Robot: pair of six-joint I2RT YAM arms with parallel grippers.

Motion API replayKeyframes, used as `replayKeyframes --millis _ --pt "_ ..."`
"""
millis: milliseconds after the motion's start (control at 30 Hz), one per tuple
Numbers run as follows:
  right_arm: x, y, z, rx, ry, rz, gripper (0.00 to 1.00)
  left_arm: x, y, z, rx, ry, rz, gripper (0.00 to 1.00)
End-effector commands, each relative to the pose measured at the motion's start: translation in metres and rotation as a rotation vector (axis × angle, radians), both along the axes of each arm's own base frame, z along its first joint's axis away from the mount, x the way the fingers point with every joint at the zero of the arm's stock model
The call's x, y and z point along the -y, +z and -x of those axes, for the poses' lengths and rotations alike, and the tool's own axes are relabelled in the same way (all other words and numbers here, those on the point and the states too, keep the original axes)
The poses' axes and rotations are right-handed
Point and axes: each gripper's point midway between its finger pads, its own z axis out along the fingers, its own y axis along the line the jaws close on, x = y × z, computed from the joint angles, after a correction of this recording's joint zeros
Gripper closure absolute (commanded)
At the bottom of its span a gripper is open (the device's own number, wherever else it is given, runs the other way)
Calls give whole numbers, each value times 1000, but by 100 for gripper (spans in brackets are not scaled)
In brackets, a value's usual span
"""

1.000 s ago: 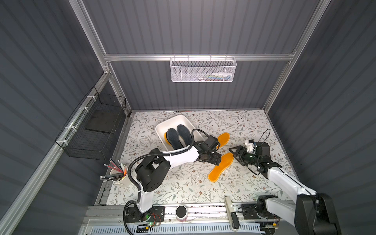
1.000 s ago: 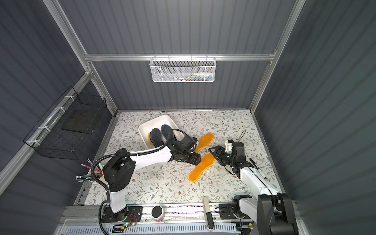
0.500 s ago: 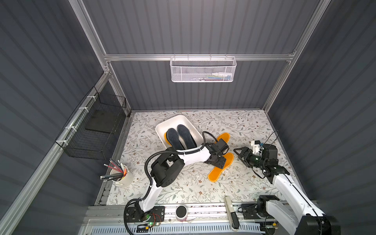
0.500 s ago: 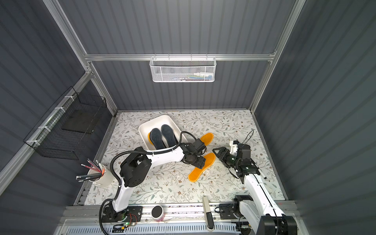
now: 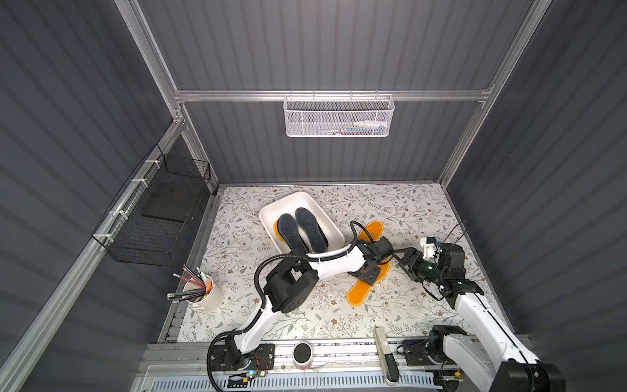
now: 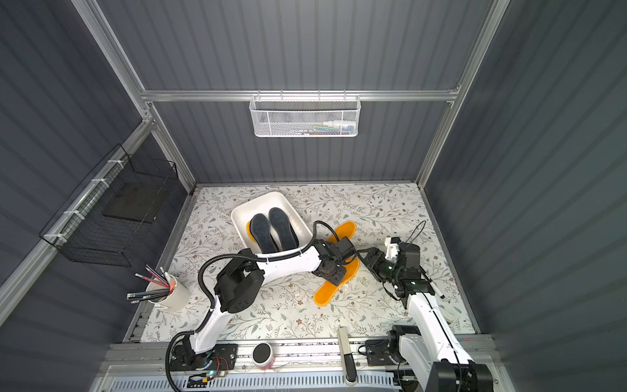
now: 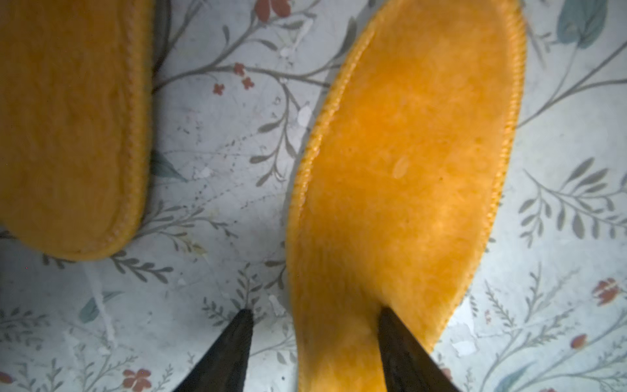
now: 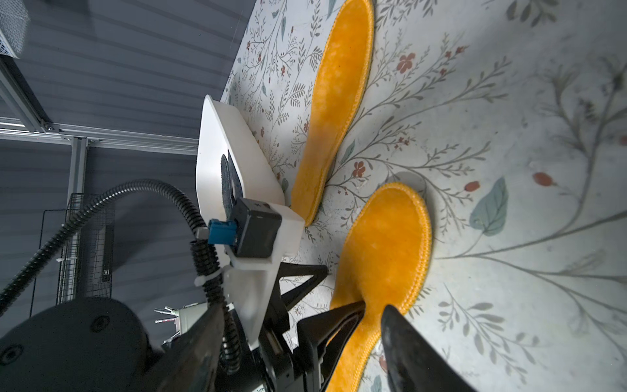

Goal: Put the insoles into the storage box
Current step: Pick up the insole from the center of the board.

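The left gripper (image 7: 317, 322) stands with its jaws apart, straddling one long edge of an orange insole (image 7: 407, 169). One fingertip presses on the plush top and the other rests on the floral mat (image 7: 220, 152) just beside that edge.

The trouble starts right here. The insole lies flat, so closing may only drag the top finger across the pile and bunch or shove the pad rather than lift it (a thin, floppy thing gives little to pinch).

Just off the mat-side finger lies a second orange insole (image 7: 68, 118), apart from the first; a sideways slip could nudge it.

Close on the opposite side, the right gripper (image 5: 401, 260) hovers with jaws apart and empty, pointing at the same insole. It is near enough that the two arms could knock together.

Farther off, behind the left gripper's wrist, sits the storage box (image 5: 326, 217), with two dark insoles (image 5: 300, 234) already filling much of it. A limp insole carried there may catch the rim and drape outside.
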Motion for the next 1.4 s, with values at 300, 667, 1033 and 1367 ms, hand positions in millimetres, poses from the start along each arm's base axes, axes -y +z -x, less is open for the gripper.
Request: replayKeyframes --millis 300,667,1033,1367 --pt "12 11 9 37 -31 -1 27 -38 -57 29 -134 -36 -200 40" --pt "17 15 12 46 -46 -9 27 -36 -63 35 -167 -47 -191 60" --pt "19 15 13 44 -46 -12 27 -36 -65 36 -176 -50 -191 71" --pt "22 19 15 49 -58 -8 27 -36 -65 34 -166 -51 -192 100"
